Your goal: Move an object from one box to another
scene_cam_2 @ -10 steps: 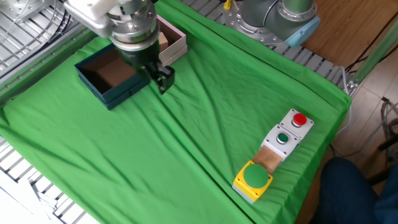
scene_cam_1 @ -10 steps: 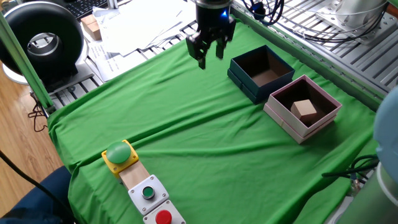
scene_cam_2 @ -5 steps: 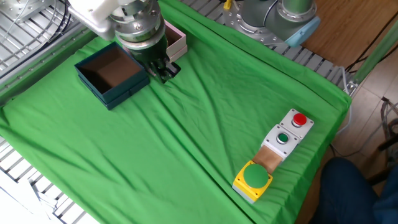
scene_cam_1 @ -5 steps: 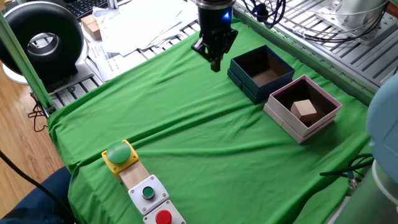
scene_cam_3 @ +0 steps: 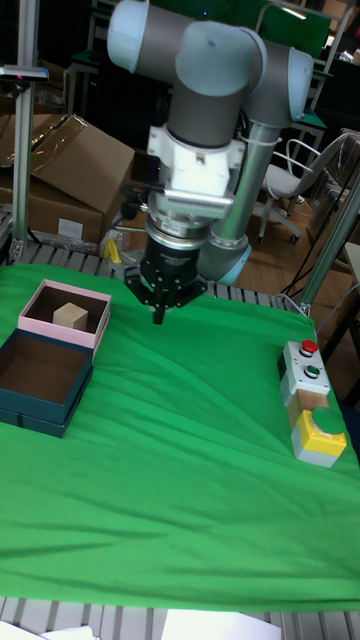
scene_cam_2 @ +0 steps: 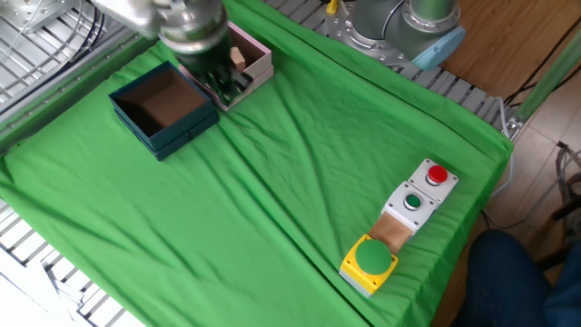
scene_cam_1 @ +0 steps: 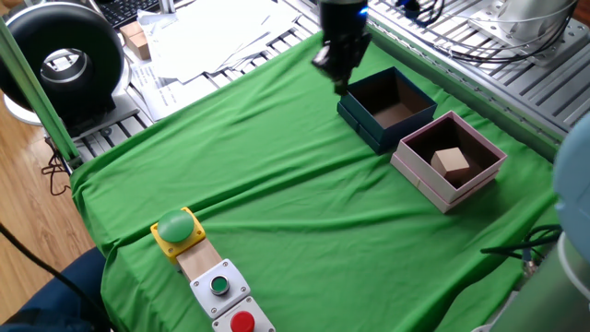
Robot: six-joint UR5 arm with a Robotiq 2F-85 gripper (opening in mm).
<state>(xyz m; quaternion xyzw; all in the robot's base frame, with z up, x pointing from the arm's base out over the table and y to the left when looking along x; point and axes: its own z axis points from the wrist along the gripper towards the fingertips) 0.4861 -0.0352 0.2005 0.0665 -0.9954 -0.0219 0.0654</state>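
The small tan wooden cube (scene_cam_1: 451,162) (scene_cam_2: 238,57) (scene_cam_3: 70,316) sits inside the pale-pink box (scene_cam_1: 412,167) (scene_cam_2: 260,58) (scene_cam_3: 33,304). Right beside it is the dark navy box (scene_cam_1: 358,122) (scene_cam_2: 172,140) (scene_cam_3: 40,416), with only its brown floor showing inside. My gripper (scene_cam_1: 337,78) (scene_cam_2: 227,86) (scene_cam_3: 160,310) hangs above the green cloth beside the two boxes, on the side towards the button panel. It is closed and holds nothing. It is motion-blurred in the other fixed view.
A button panel lies on the cloth: a green dome on a yellow base (scene_cam_1: 177,228) (scene_cam_2: 370,259), then a grey box with green and red buttons (scene_cam_1: 221,288) (scene_cam_2: 420,191) (scene_cam_3: 304,372). Papers and a wooden block (scene_cam_1: 135,39) lie beyond the table's edge.
The gripper has turned about its axis and moved along the navy box's edge towards the pink box. The cube and both boxes have not moved.
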